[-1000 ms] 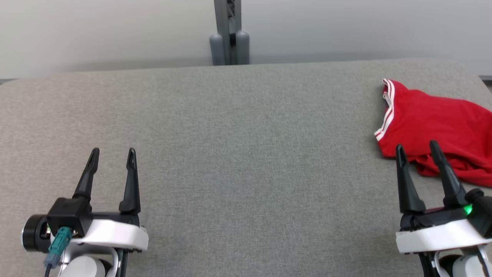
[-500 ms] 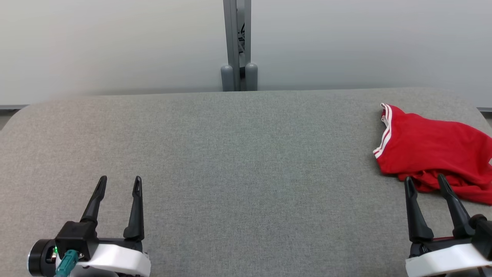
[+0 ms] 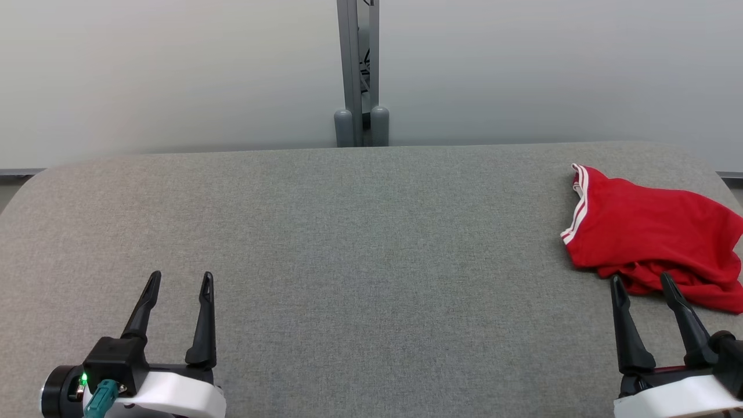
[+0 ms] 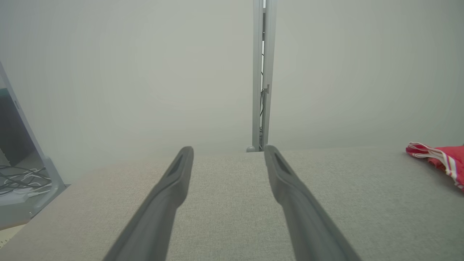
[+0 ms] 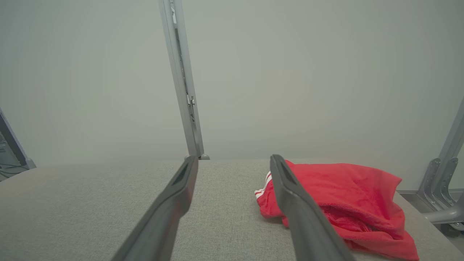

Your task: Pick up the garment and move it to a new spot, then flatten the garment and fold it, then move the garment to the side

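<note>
- Garment [image 3: 650, 244] lay crumpled at the far right of the grey fabric-covered table [image 3: 348, 232], close to its rounded right end; it was red, with a white-striped band along its left edge.
- Its folds hid its cut, so the striped band was perhaps a waistband or a hem.
- The right gripper [image 3: 641, 280] stood at the lower right of the head view, its two dark fingers spread with nothing between them, the tips near the garment's near edge.
- In the right wrist view one of that gripper's fingers crossed in front of the red cloth, which rested on the table beyond it.
- The left gripper [image 3: 181, 277] stood at the lower left, fingers likewise spread and empty, over bare table and well apart from the garment.
- In the left wrist view the striped band and a little red cloth showed at the right edge.
- A grey upright post [image 3: 357, 69] rose behind the middle of the table's far edge, against a pale wall [image 3: 174, 75].
- Loose cables [image 4: 14, 177] lay beyond the table's left end, and grey frame legs [image 5: 442, 181] stood beyond its right end.
</note>
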